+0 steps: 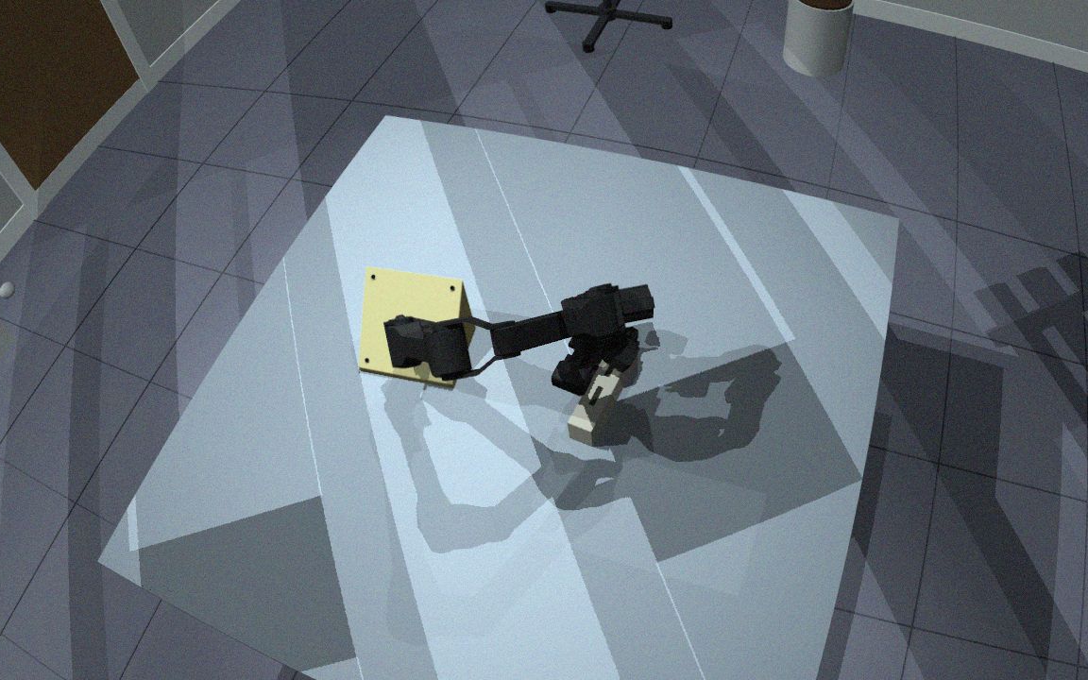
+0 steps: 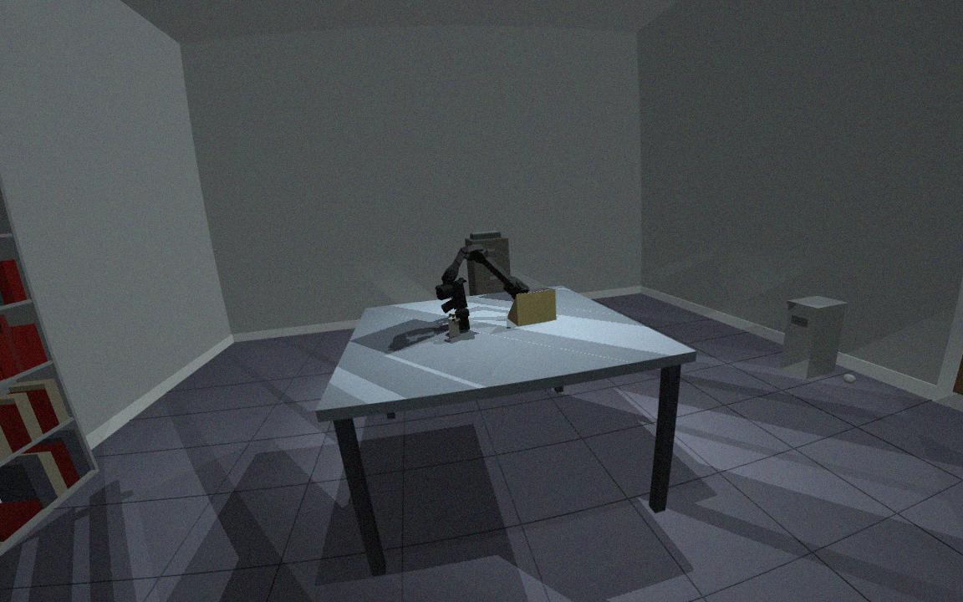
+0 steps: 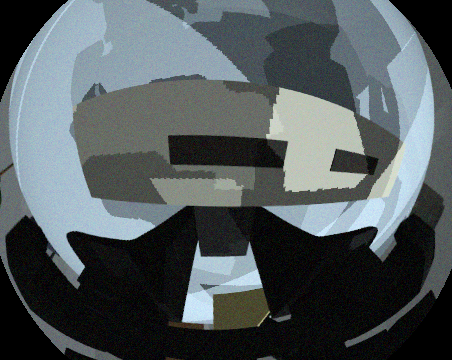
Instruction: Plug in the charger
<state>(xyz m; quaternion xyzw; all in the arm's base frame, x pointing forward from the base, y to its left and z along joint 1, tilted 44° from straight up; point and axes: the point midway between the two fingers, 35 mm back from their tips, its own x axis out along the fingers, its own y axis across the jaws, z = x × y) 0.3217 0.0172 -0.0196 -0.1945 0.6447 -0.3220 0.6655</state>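
My gripper (image 1: 602, 359) (image 2: 461, 321) (image 3: 222, 204) is shut on the black charger (image 3: 223, 240). The fingers press on both sides of its body, low over the table. The cream power strip (image 1: 585, 416) (image 2: 453, 328) (image 3: 126, 125) crosses the wrist view just beyond the charger, with two dark marks on its top. The charger's front end meets the strip's near edge there, below the longer, left-hand mark. The prongs are out of sight, and the outlet face is hidden in the wrist view. I cannot tell how deep the prongs sit or whether they are in the outlet.
A yellow block (image 1: 413, 296) (image 2: 537, 308) (image 3: 238, 310) with a sloping side stands under the arm's base on the pale table (image 1: 218, 439) (image 2: 545, 366). The dark arm reaches from it over the table to the strip. Hard shadows cross the table around the strip.
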